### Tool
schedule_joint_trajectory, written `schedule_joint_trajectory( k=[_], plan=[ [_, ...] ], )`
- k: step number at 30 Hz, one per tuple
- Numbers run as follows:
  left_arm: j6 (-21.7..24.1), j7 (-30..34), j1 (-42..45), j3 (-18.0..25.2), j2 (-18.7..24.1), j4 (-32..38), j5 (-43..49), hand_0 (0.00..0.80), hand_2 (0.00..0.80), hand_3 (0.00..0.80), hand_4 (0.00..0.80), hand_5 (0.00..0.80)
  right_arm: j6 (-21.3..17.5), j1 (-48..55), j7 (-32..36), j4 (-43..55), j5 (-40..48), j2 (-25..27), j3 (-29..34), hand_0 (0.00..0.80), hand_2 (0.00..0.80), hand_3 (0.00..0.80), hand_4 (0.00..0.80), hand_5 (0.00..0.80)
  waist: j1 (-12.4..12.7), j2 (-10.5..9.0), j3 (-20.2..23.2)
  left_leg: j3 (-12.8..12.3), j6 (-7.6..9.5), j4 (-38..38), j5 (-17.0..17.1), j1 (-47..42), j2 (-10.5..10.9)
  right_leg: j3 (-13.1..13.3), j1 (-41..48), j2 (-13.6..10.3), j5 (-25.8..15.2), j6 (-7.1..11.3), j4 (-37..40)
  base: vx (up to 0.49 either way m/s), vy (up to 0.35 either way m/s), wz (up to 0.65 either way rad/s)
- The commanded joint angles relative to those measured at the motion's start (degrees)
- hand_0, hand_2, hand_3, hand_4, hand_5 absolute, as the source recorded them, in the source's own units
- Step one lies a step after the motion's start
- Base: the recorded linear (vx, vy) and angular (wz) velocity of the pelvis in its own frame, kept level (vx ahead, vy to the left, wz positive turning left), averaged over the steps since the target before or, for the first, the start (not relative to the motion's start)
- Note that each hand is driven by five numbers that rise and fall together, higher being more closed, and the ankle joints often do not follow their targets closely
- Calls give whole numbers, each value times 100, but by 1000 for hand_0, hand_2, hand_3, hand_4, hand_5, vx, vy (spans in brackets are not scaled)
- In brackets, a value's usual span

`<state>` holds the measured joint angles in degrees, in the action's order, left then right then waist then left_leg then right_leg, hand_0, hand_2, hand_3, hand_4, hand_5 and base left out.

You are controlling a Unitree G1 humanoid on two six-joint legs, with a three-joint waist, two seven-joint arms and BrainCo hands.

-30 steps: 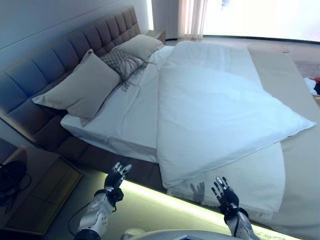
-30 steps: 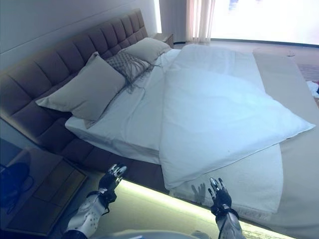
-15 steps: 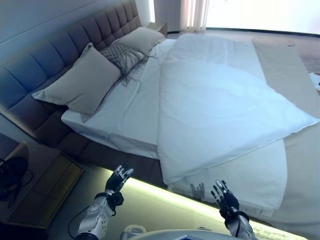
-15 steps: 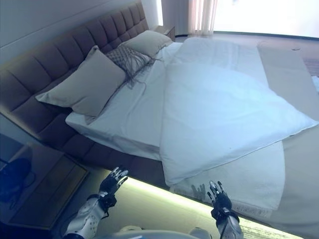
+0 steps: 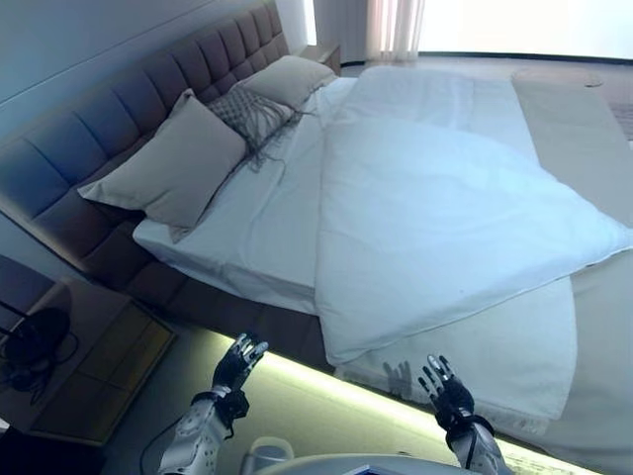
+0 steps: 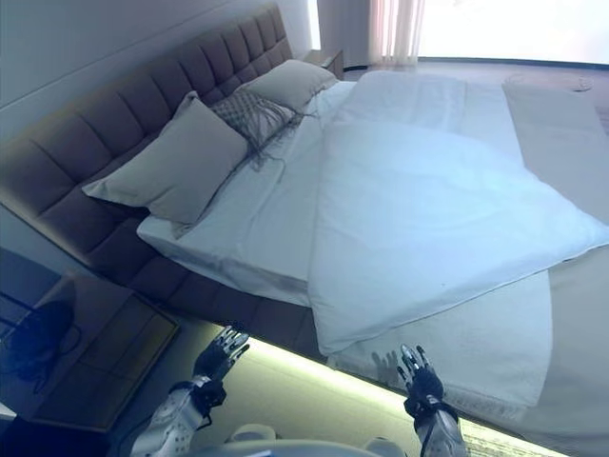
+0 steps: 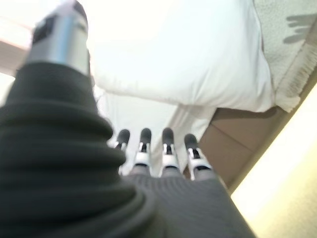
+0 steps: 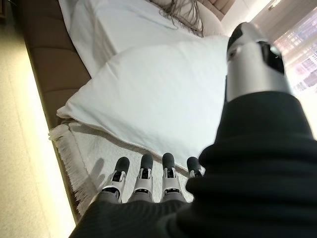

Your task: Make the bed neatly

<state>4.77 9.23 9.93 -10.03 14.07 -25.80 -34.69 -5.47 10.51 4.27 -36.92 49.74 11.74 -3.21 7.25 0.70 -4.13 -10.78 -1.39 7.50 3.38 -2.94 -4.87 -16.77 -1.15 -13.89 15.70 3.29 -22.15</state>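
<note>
White duvet (image 5: 445, 228): laid askew across the bed (image 5: 247, 223), one corner hanging over the near side edge, another pushed out toward the foot at the right; the sheet at the head end is left uncovered.

White fringed throw (image 5: 495, 361): spread beneath the duvet's lower part, its fringe draped over the near edge just beyond the right hand.

Beige runner (image 5: 569, 129): laid along the foot of the bed.

Two beige pillows (image 5: 173, 168) (image 5: 287, 79): propped against the padded brown headboard (image 5: 109, 129), with a patterned cushion (image 5: 247, 114) between them.

Left hand (image 5: 237, 364): raised in front of the bed's side panel, below the mattress edge. Fingers (image 7: 144, 144) are held straight and slightly spread. Nothing is held or touched.

Right hand (image 5: 447, 388): raised near the fringed edge of the throw, apart from it. Fingers (image 8: 143, 173) are held straight and side by side, the thumb set apart. Nothing is held; its shadow is cast on the throw.

Bedside cabinet (image 5: 94, 371): placed low at the left beside the headboard, a dark object (image 5: 30, 341) on top.

Lit strip (image 5: 316, 381): seen running along the base of the bed.
</note>
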Motion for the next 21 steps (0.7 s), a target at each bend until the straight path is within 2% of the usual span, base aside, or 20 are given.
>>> schedule_joint_trajectory(
  k=[1, 3, 6, 7, 8, 10, 12, 16, 17, 19, 21],
  plan=[
    [241, -12, -222, 297, 197, 561, -204, 0, 0, 0, 0, 0, -261, -332, -109, 166, -80, -256, -11, 0, 0, 0, 0, 0, 94, -262, -166, 162, 210, 319, -880, 62, 413, -52, 481, -283, -1925, 532, 1590, 110, 208, 14],
    [170, 48, -225, 337, 227, 600, -125, 0, 0, 0, 0, 0, -324, -281, -241, 296, -50, -351, -1, 0, 0, 0, 0, 0, 111, -278, -172, 268, 319, 214, -915, -20, 540, 29, 298, -524, -2044, 605, 1172, 90, 239, 26],
    [230, 82, -287, 241, 228, 531, -5, 0, 0, 0, 0, 0, -448, -200, -308, 392, -27, -371, 25, 0, 0, 0, 0, 0, 96, -233, -173, 430, 522, 183, -936, 23, 749, 274, -3, -807, -2197, 573, 364, 53, 309, 33],
    [247, 82, -322, 200, 236, 498, 15, 0, 0, 0, 0, 0, -506, -165, -295, 396, -2, -357, 43, 0, 0, 0, 0, 0, 66, -186, -174, 480, 629, 173, -956, 38, 835, 423, -232, -924, -2365, 549, -140, 46, 357, 28],
    [240, 105, -348, 179, 272, 476, 5, 0, 0, 0, 0, 0, -525, -130, -258, 390, 49, -317, 83, 0, 0, 0, 0, 0, 36, -145, -194, 493, 722, 173, -996, 19, 912, 587, -470, -957, -2418, 522, -630, 53, 351, 29],
    [189, 104, -408, 164, 346, 432, -57, 0, 0, 0, 0, 0, -535, -70, -191, 370, 128, -227, 120, 0, 0, 0, 0, 0, -32, -93, -202, 543, 807, 112, -994, -46, 1041, 668, -756, -863, -2531, 464, -936, 103, 254, 25],
    [149, 1, -481, 150, 397, 430, -155, 0, 0, 0, 0, 0, -526, -77, -106, 322, 125, -185, 111, 0, 0, 0, 0, 0, -82, -157, -195, 587, 795, 62, -1028, -122, 1146, 532, -839, -733, -2662, 509, -456, 156, 54, 25],
    [5, -105, -725, 263, 499, 413, -234, 0, 0, 0, 0, 0, -399, -344, 124, -11, 218, -36, 183, 0, 0, 0, 0, 0, -217, -513, -213, 616, 630, 53, -1356, -373, 1364, 136, -1076, -458, -3219, 832, 1827, 239, -152, -7],
    [-14, -51, -742, 301, 514, 377, -235, 0, 0, 0, 0, 0, -384, -420, 183, -100, 258, -8, 192, 0, 0, 0, 0, 0, -209, -505, -218, 596, 605, 30, -1431, -460, 1324, 12, -1046, -383, -3371, 876, 2191, 213, -133, -4],
    [12, 64, -719, 341, 518, 289, -201, 0, 0, 0, 0, 0, -387, -459, 285, -205, 269, -9, 187, 0, 0, 0, 0, 0, -190, -512, -217, 557, 606, -26, -1506, -566, 1266, -149, -1048, -299, -3427, 902, 2481, 163, -97, -5],
    [1, 149, -665, 339, 490, 226, -159, 0, 0, 0, 0, 0, -388, -400, 339, -237, 249, -38, 217, 0, 0, 0, 0, 0, -196, -518, -201, 557, 642, -6, -1545, -579, 1244, -58, -1005, -300, -3415, 889, 2490, 166, -101, -11]
  ],
)
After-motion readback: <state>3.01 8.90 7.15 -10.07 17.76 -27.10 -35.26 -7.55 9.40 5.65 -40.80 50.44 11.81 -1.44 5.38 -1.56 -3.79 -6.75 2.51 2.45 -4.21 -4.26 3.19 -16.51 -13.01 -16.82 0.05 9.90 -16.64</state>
